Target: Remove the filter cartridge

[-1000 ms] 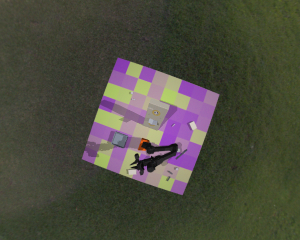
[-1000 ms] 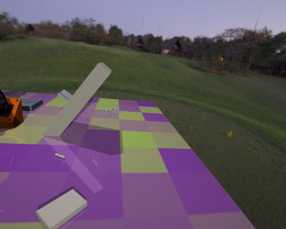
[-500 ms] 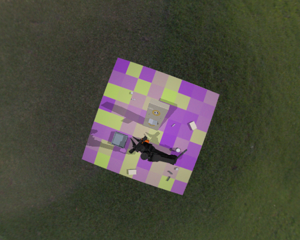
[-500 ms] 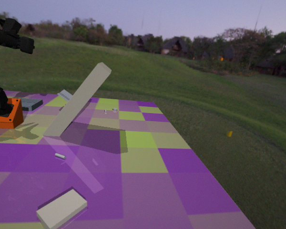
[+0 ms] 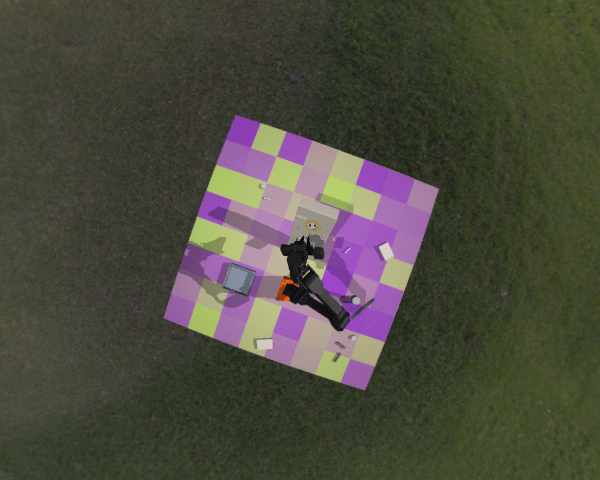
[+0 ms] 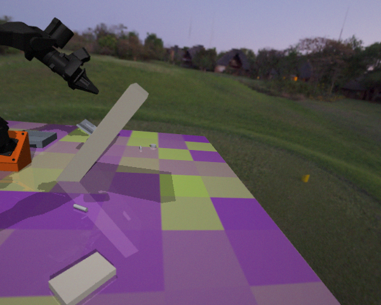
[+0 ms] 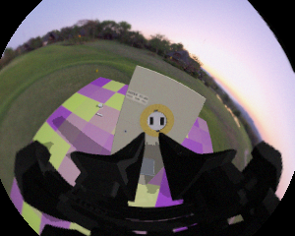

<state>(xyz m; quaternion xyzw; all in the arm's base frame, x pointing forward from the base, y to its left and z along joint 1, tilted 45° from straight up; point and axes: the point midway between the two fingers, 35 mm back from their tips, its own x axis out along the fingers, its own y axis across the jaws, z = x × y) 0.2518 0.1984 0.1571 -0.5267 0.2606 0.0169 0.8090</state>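
Note:
The round pale filter cartridge [image 5: 312,225] [image 7: 156,120] sits in the panel inside a yellow ring, with two dark slots on its face. The panel [image 5: 327,222] [image 6: 105,131] [image 7: 162,90] is a beige slab leaning back. My gripper [image 5: 304,238] [image 6: 97,93] [image 7: 152,135] is slightly open, with a narrow gap and nothing between the fingertips. It is in the air in front of the panel face; in the wrist view its tips appear just below the cartridge. The grey-blue tray [image 5: 238,279] [image 6: 44,142] is empty on the mat, left of the orange base.
A grey-blue piece [image 6: 86,126] [image 7: 147,166] juts from the panel's lower face. White blocks [image 5: 385,251] [image 5: 264,343] lie right and front. A small pin [image 5: 347,250] [image 6: 80,208] lies beside the panel. A cylinder [image 5: 355,300] and dark rod [image 5: 363,308] are near the arm's elbow.

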